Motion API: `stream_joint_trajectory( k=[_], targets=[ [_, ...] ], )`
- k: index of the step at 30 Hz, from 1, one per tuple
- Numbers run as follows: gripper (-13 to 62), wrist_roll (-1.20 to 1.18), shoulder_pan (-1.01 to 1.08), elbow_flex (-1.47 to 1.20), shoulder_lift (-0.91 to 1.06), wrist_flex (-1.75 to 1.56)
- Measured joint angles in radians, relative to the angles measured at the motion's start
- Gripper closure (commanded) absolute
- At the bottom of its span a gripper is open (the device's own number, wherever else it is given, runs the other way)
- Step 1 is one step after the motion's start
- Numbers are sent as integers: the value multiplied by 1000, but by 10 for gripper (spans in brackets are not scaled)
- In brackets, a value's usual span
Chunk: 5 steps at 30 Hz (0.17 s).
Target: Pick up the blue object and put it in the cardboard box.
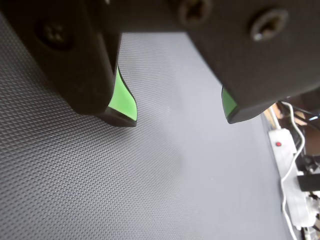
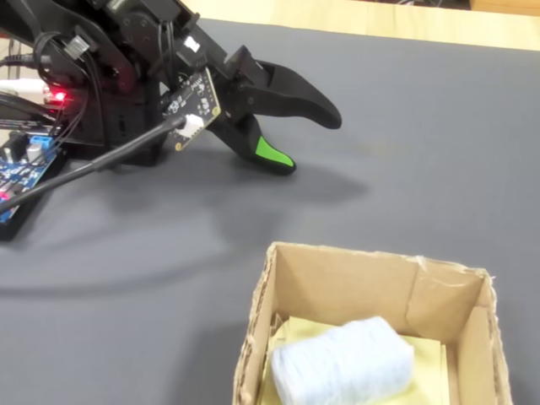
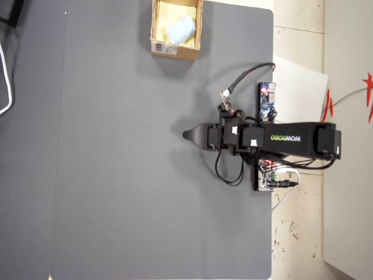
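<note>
Already, in the wrist view, the pincer (image 1: 180, 117) gapes empty above the bench (image 1: 100, 190), in the fixed view the blue object (image 2: 342, 363) lies inside the cardboard box (image 2: 354, 283), and overhead the arm sits well apart from it, so only retreating seems left.

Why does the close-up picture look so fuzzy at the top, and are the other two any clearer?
In the wrist view the claw sits too close to the lens, so its black jaws blur while the textured mat stays sharp. In the fixed view the near cardboard box and blue object are slightly soft, and the arm casts a soft shadow. The overhead view is evenly lit and sharp.
</note>
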State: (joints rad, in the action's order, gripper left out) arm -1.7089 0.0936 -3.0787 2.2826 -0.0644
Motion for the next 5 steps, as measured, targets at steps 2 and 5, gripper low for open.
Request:
stream_joint_trajectory(
  k=[2, 5],
  targets=[
    [156, 0, 0, -2, -2, 0],
    [156, 0, 0, 0, 0, 0]
  ],
)
